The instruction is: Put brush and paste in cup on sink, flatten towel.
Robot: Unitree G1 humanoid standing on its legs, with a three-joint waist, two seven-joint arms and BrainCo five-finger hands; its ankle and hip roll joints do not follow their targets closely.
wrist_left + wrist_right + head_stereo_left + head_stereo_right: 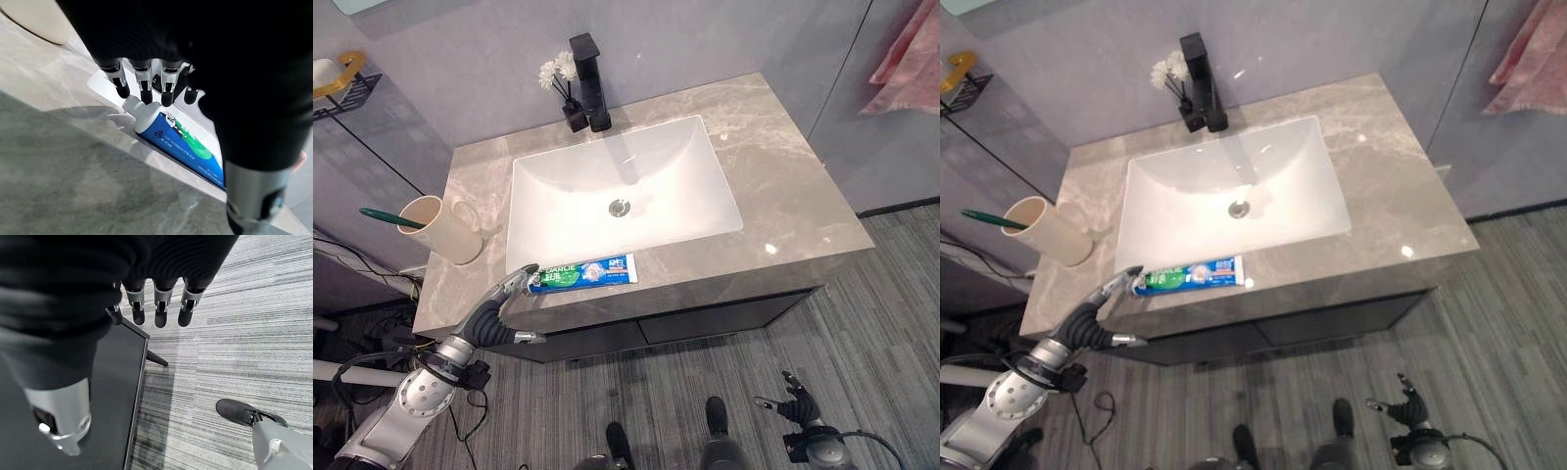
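Two items at stake: toothbrush (pixel 382 217) already standing in the cream cup (pixel 435 227); toothpaste tube (pixel 582 273) lying flat on the grey marble tabletop (pixel 783 196), along the front edge, just before the white basin (pixel 617 186).
Cup: at the tabletop's left end, handle turned toward the basin, well apart from the tube.
Left robot hand (pixel 146 81): reaching over the front edge to the tube's cap end, fingers straight and relaxed, dark tips resting on or just above the white cap; nothing gripped.
Right robot hand (pixel 156 308): hanging low over the striped carpet beside the dark cabinet, fingers loosely extended, holding nothing, idle.
Tube handling, as judged: light, soft-walled, glossy and likely slippery; body apt to dent or squirm under a hard squeeze.
Where to take hold, as judged: the stiff shoulder just behind the cap, thumb on one side and fingers opposite, offering the firmest purchase; flat tail end too thin to pinch well.
Risk, as judged: straight fingertips likely to nudge the tube along the polished stone, toward the basin or off the front edge, before any grasp closes.
Next move, as judged: curl around the cap end, lift, carry left, drop cap-down or tail-down into the cup beside the brush.
Towel: pink cloth (pixel 906 59) hanging at the wall to the right, well apart from the tabletop; flattening not yet begun.
Backdrop: black faucet (pixel 589 78) and small vase of white flowers (pixel 560 76) behind the basin.
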